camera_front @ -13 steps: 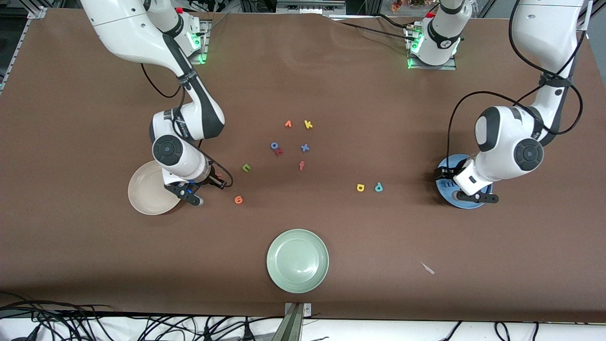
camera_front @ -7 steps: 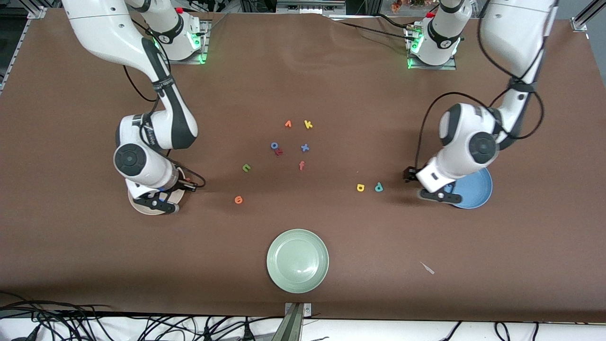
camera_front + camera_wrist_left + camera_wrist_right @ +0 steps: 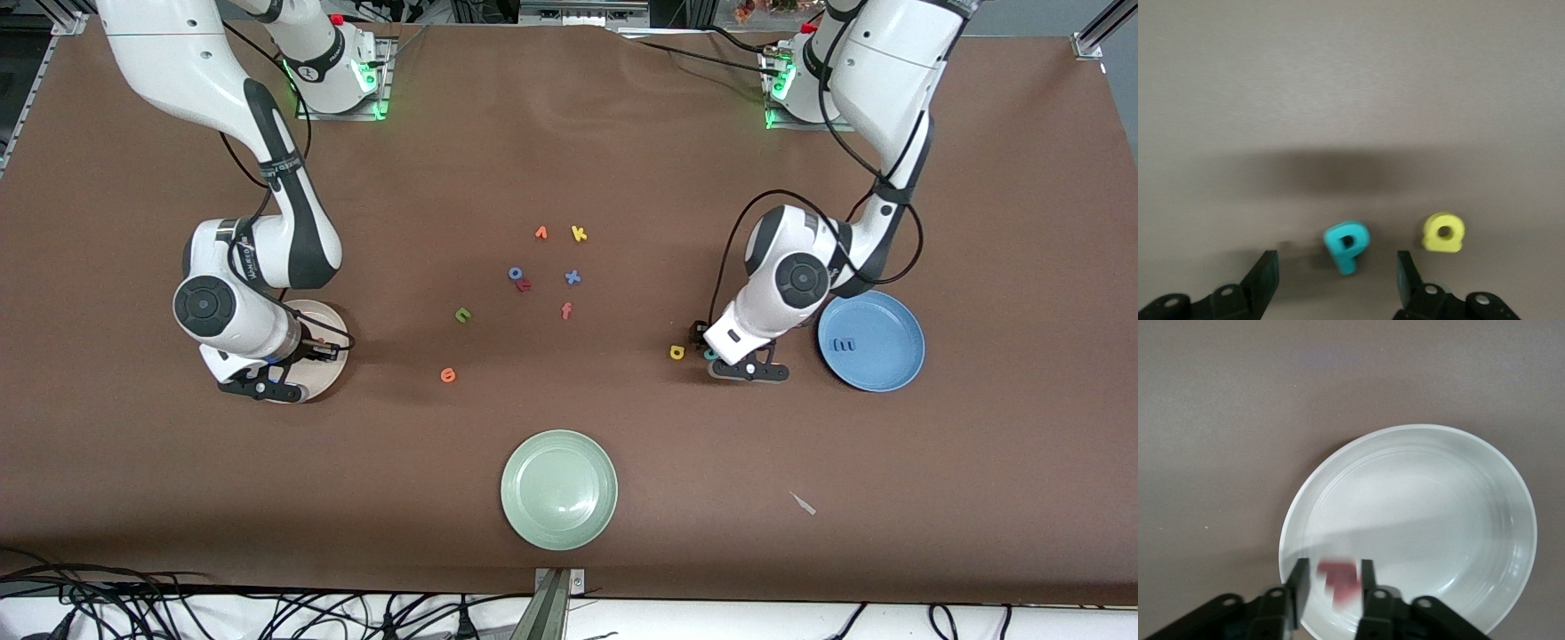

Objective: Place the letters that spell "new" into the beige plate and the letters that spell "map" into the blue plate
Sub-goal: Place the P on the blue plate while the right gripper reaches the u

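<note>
In the right wrist view my right gripper [image 3: 1334, 572] hangs open over the beige plate [image 3: 1418, 500]. A blurred salmon-red w [image 3: 1340, 581] is loose between its fingers, near the plate's rim. In the front view this gripper [image 3: 271, 385] covers much of the beige plate [image 3: 325, 372]. My left gripper [image 3: 745, 366] stands open low over the table, with the teal p [image 3: 1347, 245] between its fingers [image 3: 1266, 277] untouched. The yellow a [image 3: 1443, 232] lies beside the p. The periwinkle m [image 3: 843, 343] lies in the blue plate [image 3: 889, 369]. The green n [image 3: 462, 314] and orange e [image 3: 447, 375] rest on the table.
A cluster of other letters lies mid-table: orange v [image 3: 540, 233], yellow k [image 3: 579, 234], blue o [image 3: 515, 274], blue x [image 3: 573, 277], orange f [image 3: 566, 310]. A pale green plate [image 3: 558, 489] sits nearest the front camera.
My right arm carried the w from beside the beige plate to over it, and its jaws have parted. My left arm swung from over the blue plate to the teal p.
</note>
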{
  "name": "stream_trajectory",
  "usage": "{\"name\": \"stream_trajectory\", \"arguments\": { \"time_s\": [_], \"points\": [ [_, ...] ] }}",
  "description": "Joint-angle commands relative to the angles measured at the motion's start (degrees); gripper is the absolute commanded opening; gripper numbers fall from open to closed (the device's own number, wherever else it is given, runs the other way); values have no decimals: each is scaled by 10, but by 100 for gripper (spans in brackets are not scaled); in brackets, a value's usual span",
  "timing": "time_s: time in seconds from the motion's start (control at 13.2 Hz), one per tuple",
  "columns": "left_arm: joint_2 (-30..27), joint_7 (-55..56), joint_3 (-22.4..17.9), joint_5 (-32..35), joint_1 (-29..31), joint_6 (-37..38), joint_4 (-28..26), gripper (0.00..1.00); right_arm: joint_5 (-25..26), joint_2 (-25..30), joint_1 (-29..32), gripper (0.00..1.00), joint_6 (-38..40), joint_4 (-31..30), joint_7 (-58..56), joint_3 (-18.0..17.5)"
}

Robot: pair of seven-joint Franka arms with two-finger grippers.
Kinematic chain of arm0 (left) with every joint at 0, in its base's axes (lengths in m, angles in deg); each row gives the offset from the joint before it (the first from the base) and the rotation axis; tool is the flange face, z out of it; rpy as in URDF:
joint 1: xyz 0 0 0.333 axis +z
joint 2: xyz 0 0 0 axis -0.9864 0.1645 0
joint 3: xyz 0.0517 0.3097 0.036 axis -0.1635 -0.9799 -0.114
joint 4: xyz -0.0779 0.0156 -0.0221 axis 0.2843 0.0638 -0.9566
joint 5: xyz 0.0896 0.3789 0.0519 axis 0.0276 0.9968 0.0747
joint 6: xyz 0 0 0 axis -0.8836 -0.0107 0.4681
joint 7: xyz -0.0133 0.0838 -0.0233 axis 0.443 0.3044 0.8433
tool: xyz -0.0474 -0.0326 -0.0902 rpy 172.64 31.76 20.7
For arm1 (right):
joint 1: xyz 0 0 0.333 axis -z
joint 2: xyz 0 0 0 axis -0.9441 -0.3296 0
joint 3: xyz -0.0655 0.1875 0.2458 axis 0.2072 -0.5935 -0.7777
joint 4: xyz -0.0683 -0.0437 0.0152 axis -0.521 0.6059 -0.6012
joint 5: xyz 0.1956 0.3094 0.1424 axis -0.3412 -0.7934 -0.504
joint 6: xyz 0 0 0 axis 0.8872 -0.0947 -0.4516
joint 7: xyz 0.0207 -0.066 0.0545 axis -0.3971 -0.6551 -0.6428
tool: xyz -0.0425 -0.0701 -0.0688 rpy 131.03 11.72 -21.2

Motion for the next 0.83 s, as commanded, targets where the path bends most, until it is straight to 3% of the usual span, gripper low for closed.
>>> {"name": "stream_trajectory", "arguments": {
  "time_s": [0.0,0.15,0.38,0.61,0.76],
  "points": [
    [26,17,-7,-5,-12,0,29,80,-6,4,-8,100,5,5,1,-2],
    [29,13,-7,-1,-12,-8,29,78,-10,4,-10,100,7,18,27,-6],
    [31,9,-8,1,-12,-8,29,54,-10,4,-22,100,7,18,113,-29],
    [33,8,-8,1,-10,-8,29,31,-10,4,-27,100,7,16,221,-77],
    [33,8,-9,1,-10,-8,29,26,-10,4,-27,100,0,15,278,-104]
  ]
}}
